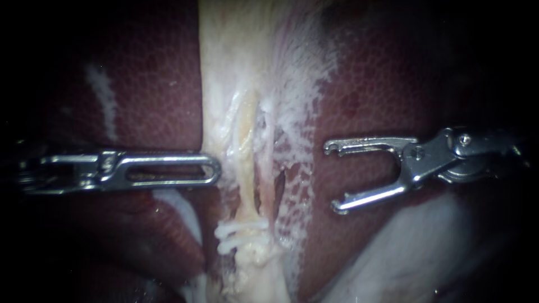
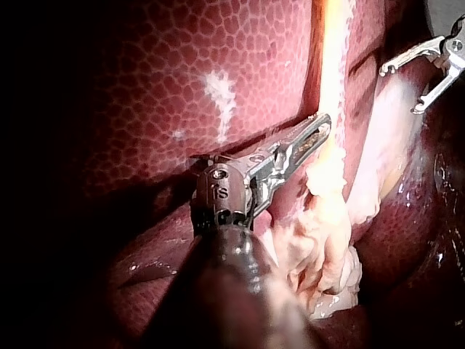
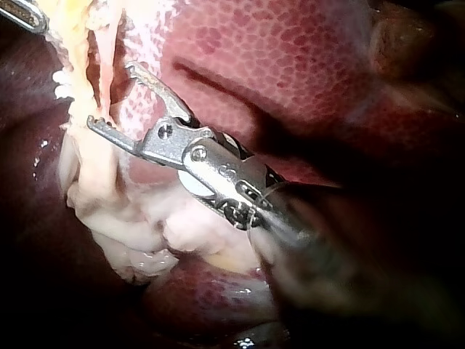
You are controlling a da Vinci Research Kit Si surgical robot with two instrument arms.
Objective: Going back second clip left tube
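Observation:
Two tubes run down a pale strip of tissue between liver lobes: the thicker yellowish left tube (image 1: 247, 163) and a thin pinkish right tube (image 1: 273, 140). Two white clips (image 1: 241, 234) sit across the left tube low down, one just under the other; they also show in the right wrist view as the clips (image 3: 61, 83). My right instrument (image 1: 332, 177) is well to the right of the tubes over the liver, its jaws wide open and empty (image 3: 110, 96) (image 2: 399, 89). My left instrument (image 1: 215, 168) has its slotted jaws lying together, tip against the pale strip's left edge (image 2: 322, 125).
Dark red mottled liver (image 1: 382, 84) lies on both sides of the strip. A white web of membrane (image 1: 300, 112) spreads right of the tubes. A smooth pale mass (image 1: 410, 247) fills the lower right. Lumpy pale tissue (image 2: 327, 247) hangs below the tubes.

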